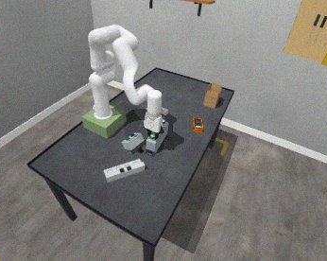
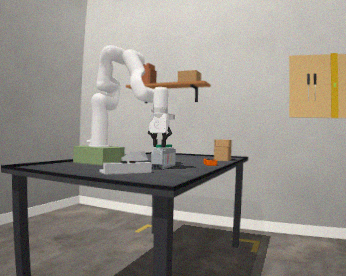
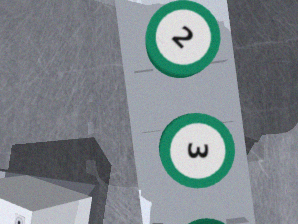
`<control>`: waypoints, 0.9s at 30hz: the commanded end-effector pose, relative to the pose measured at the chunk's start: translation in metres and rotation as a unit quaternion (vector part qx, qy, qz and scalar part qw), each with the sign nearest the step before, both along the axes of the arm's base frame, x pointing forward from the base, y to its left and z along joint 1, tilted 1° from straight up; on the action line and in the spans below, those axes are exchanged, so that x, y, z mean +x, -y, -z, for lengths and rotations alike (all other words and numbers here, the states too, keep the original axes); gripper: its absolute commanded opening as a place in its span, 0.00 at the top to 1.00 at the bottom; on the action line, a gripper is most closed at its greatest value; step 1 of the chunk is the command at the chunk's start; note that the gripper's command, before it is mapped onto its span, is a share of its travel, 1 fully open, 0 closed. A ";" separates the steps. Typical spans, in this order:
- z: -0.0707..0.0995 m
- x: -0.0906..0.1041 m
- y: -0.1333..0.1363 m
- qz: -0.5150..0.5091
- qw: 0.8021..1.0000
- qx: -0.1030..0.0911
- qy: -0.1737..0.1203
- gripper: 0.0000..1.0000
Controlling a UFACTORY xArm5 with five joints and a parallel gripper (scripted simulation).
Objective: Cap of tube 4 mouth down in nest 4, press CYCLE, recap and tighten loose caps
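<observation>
The pincer [image 2: 159, 141] is hovering part open, holding nothing, over the station [image 1: 156, 140] on the table [image 1: 84, 189]. Cap 3 [image 3: 197, 150] is sitting on its tube: probably light, rigid, slick; grip its green rim.

The gripper [image 2: 160, 139] hangs partly open, holding nothing, just above the decapping station [image 1: 156, 140]. The key housing [image 1: 132, 141] crowds its left in the top view; the cap tray [image 1: 125, 170] lies lower left.
</observation>
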State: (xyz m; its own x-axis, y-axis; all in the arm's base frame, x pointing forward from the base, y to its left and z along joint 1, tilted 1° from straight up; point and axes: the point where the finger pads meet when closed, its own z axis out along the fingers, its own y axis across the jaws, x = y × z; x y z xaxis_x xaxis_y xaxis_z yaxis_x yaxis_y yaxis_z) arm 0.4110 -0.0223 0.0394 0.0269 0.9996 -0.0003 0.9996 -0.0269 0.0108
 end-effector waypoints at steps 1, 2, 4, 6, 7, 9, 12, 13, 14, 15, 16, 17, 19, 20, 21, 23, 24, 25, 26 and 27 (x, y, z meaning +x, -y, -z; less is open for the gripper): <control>-0.001 0.002 0.000 0.139 0.990 0.005 0.002 0.54; -0.001 0.002 0.000 0.159 0.987 0.005 0.002 0.54; -0.001 0.002 0.000 0.198 0.980 0.005 0.002 0.54; -0.001 0.002 0.000 0.237 0.972 0.006 0.002 0.54; -0.001 0.002 0.000 0.256 0.967 0.006 0.002 0.54; -0.001 0.002 0.000 0.295 0.956 0.007 0.002 0.54; -0.001 0.002 0.000 0.317 0.948 0.007 0.002 0.54; -0.001 0.002 0.000 0.317 0.948 0.007 0.002 0.54; -0.001 0.002 0.000 0.317 0.948 0.007 0.002 0.54; -0.001 0.002 0.000 0.317 0.948 0.007 0.002 0.54; -0.001 0.002 0.000 0.317 0.948 0.007 0.002 0.54; -0.001 0.002 0.000 0.317 0.948 0.007 0.002 0.54; -0.001 0.002 0.000 0.317 0.948 0.007 0.002 1.00; -0.001 0.002 0.000 0.317 0.948 0.007 0.002 1.00; -0.001 0.002 0.000 0.317 0.948 0.007 0.002 1.00; -0.001 0.002 0.000 0.317 0.948 0.007 0.002 1.00; -0.001 0.002 0.000 0.317 0.948 0.007 0.002 1.00; -0.001 0.002 0.000 0.317 0.948 0.007 0.002 1.00; -0.001 0.002 0.000 0.317 0.948 0.007 0.002 1.00; -0.001 0.002 0.000 0.317 0.948 0.007 0.002 1.00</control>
